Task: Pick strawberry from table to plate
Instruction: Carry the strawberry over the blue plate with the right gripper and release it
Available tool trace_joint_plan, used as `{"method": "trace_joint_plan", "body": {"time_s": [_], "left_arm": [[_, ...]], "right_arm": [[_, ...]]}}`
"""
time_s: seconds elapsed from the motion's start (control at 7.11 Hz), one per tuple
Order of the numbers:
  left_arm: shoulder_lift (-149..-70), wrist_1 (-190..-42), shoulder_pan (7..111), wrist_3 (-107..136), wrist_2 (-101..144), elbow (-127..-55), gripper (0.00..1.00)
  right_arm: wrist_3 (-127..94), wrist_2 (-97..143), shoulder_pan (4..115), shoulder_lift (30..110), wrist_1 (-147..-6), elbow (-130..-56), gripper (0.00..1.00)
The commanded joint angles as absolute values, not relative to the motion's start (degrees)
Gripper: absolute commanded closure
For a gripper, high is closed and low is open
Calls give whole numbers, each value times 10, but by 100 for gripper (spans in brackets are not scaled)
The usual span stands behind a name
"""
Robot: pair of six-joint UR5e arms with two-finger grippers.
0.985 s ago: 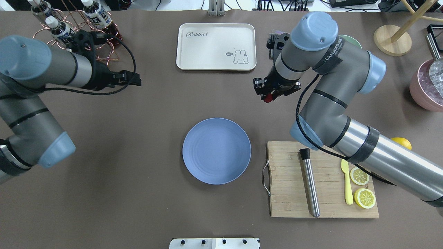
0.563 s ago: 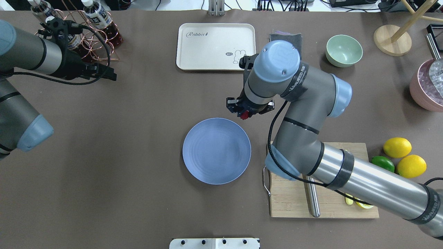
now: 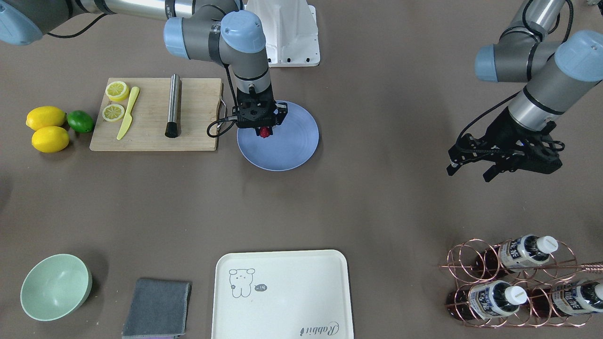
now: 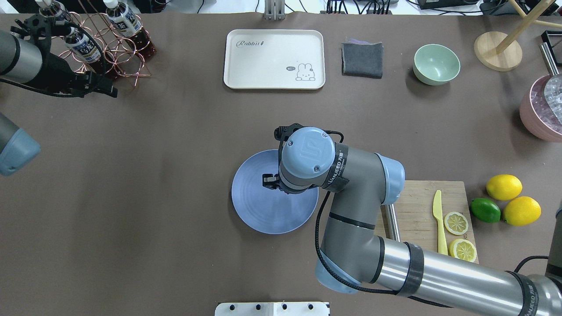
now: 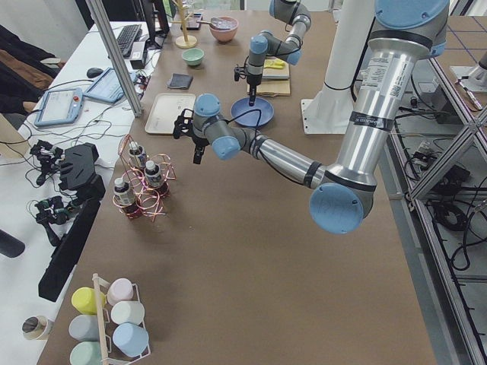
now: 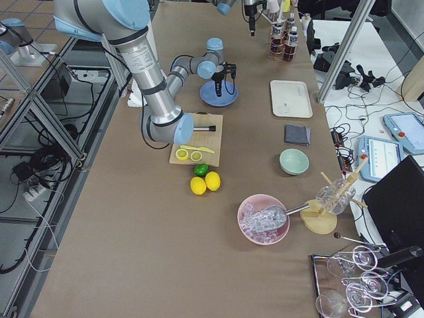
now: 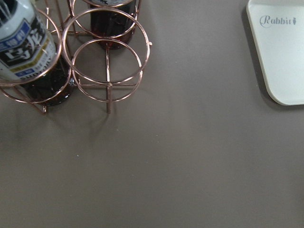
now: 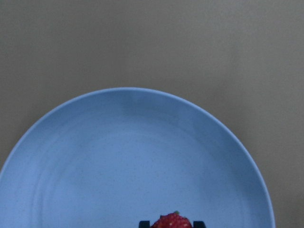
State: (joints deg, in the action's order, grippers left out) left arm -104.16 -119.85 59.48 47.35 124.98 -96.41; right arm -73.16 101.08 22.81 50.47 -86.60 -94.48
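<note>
A small red strawberry (image 3: 265, 132) sits between the fingertips of my right gripper (image 3: 264, 128), which is shut on it and points straight down over the blue plate (image 3: 292, 146). The right wrist view shows the strawberry (image 8: 172, 221) at the bottom edge between two black fingertips, with the plate (image 8: 133, 161) filling the view beneath. From overhead the right wrist covers the fruit, and only the plate (image 4: 259, 210) shows. I cannot tell whether the strawberry touches the plate. My left gripper (image 3: 468, 173) hovers open and empty, far off by the bottle rack.
A wooden cutting board (image 4: 417, 197) with a steel muddler, a yellow knife and lemon slices lies right of the plate. Two lemons and a lime (image 4: 485, 210) sit beyond it. The cream tray (image 4: 274, 59), grey cloth (image 4: 362, 59), green bowl (image 4: 436, 64) and copper bottle rack (image 4: 109, 44) line the far side.
My right arm swung from near the tray to over the plate, carrying the strawberry. My left arm pulled back toward the bottle rack at the left edge.
</note>
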Motion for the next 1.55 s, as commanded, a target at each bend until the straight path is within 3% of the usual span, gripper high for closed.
{"method": "trace_joint_plan", "body": {"time_s": [0.0, 0.7, 0.84, 0.99, 1.27, 1.41], "left_arm": [[-1009, -1179, 625, 392, 1260, -958, 2], [-996, -1170, 630, 391, 1268, -955, 2], [-996, -1170, 629, 391, 1267, -955, 2], [-996, -1170, 629, 391, 1267, -956, 2], [-995, -1170, 629, 391, 1269, -956, 2], [-994, -1170, 630, 391, 1270, -956, 2]], "right_arm": [[-733, 993, 207, 499, -863, -942, 100], [-741, 973, 199, 483, -837, -909, 100], [-741, 973, 199, 483, -836, -906, 37], [-745, 973, 199, 483, -836, -908, 1], [-749, 984, 212, 490, -853, -948, 0], [-747, 1015, 234, 495, -908, -1001, 0]]}}
